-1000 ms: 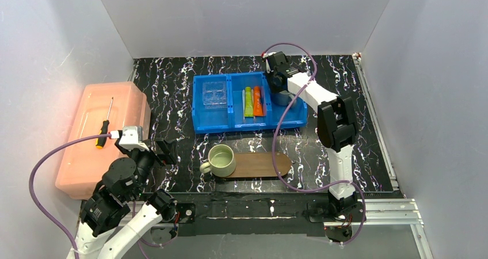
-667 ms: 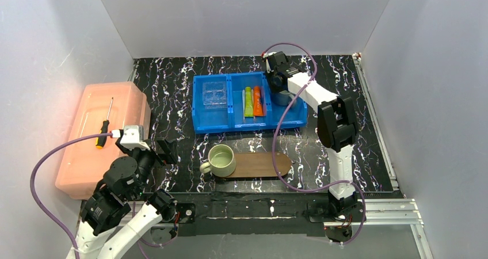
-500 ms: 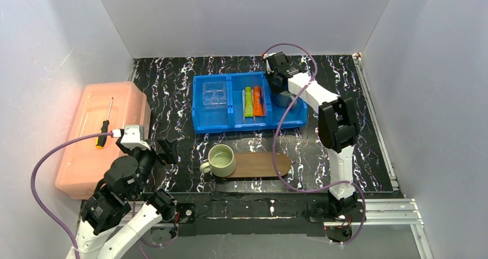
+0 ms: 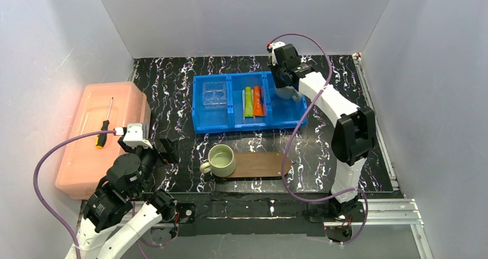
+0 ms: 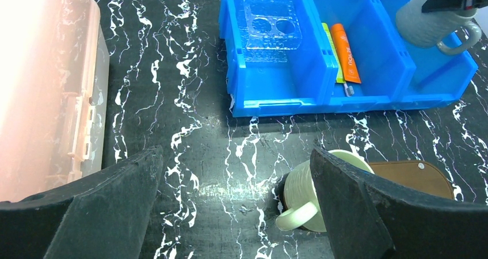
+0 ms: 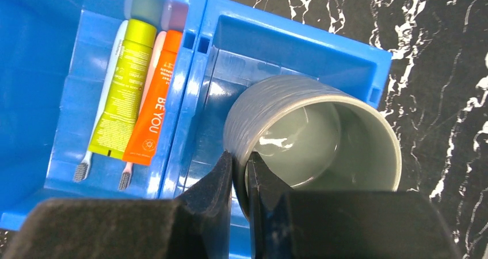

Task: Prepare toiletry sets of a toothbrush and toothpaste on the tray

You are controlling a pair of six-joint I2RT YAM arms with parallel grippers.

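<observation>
The lime-green tube (image 6: 122, 98) and the orange tube (image 6: 154, 110) lie side by side in the middle compartment of the blue bin (image 4: 250, 125). Two pale toothbrushes lie under them, with bristle heads (image 6: 82, 171) poking out at the near end. The dark-brown tray (image 4: 262, 164) lies in front of the bin and carries a pale green mug (image 4: 221, 160) on its left end. My right gripper (image 6: 240, 168) is shut on the rim of a grey mug (image 6: 313, 135), held above the bin's right compartment. My left gripper (image 5: 236, 175) stands open over the bare table, left of the green mug (image 5: 299, 190).
A clear plastic holder (image 4: 214, 94) sits in the bin's left compartment. A pink lidded box (image 4: 100, 138) with a screwdriver (image 4: 104, 125) on top stands at the left edge. Grey walls close in the black marbled table on three sides.
</observation>
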